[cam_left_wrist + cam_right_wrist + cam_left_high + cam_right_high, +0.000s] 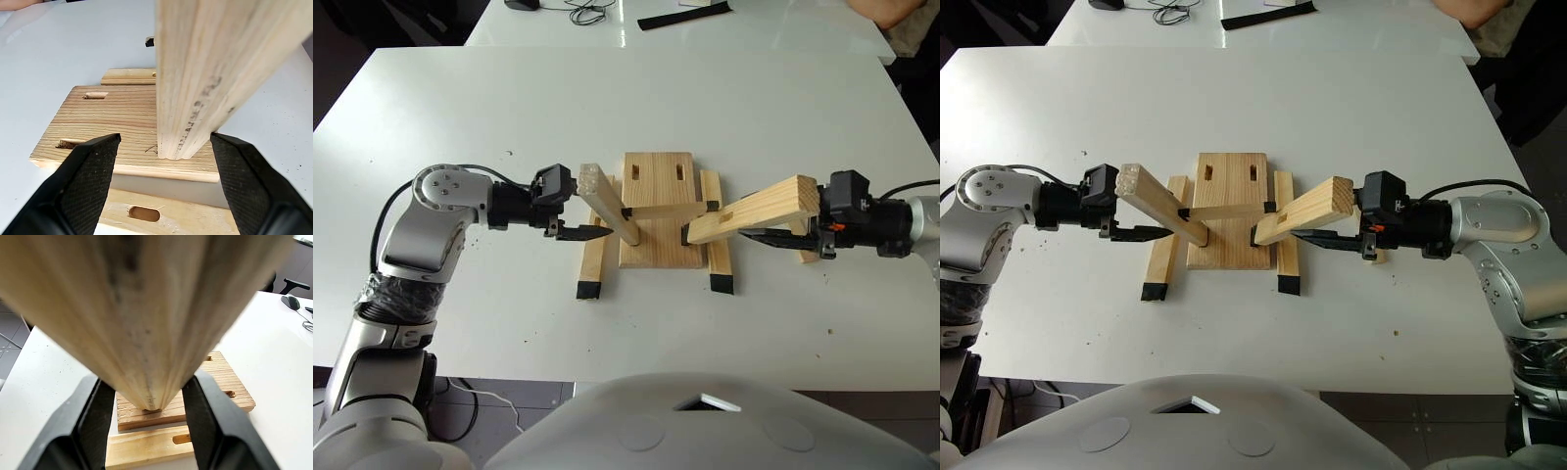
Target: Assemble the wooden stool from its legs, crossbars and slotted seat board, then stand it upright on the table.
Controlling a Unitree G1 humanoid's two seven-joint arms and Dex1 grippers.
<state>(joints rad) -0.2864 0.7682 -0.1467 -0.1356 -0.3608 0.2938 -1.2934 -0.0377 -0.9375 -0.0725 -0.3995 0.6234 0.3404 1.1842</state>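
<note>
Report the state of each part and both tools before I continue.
Seat: flat, slots up, resting between the flat legs.
Flat legs: two, lying beside the seat's sides.
Left leg: tilted, lower end on the seat.
Right leg: tilted, lower end on the seat.
Crossbar: spans between the tilted legs.
Left tool: open around the left leg.
Right tool: shut on the right leg.

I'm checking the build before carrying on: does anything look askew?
Yes. The left leg and right leg, linked by the crossbar, lean outward over the seat board instead of standing square. The left claw is open around its leg.
</note>
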